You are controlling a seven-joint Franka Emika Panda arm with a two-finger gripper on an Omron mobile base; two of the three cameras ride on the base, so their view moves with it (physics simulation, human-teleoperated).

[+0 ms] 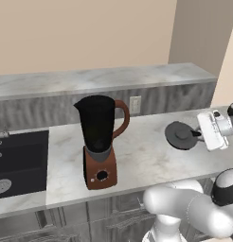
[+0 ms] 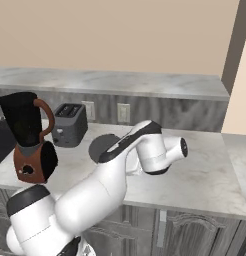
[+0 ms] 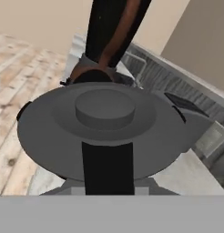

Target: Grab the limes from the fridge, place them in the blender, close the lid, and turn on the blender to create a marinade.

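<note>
The blender (image 1: 100, 142) stood uncovered on the counter (image 1: 142, 156), left of the lid (image 1: 181, 135). At the lid's right edge, the gripper (image 1: 200, 134) pinched its black handle, jaws partly closed, one finger (image 3: 107, 167) on either side.

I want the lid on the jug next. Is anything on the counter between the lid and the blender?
Nothing visible: bare counter separates the lid, at the gripper, from the blender to its left.

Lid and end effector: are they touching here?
Touching. The hand view shows the fingers holding the lid by its dark handle; the left base view shows the end effector at its rim.
</note>
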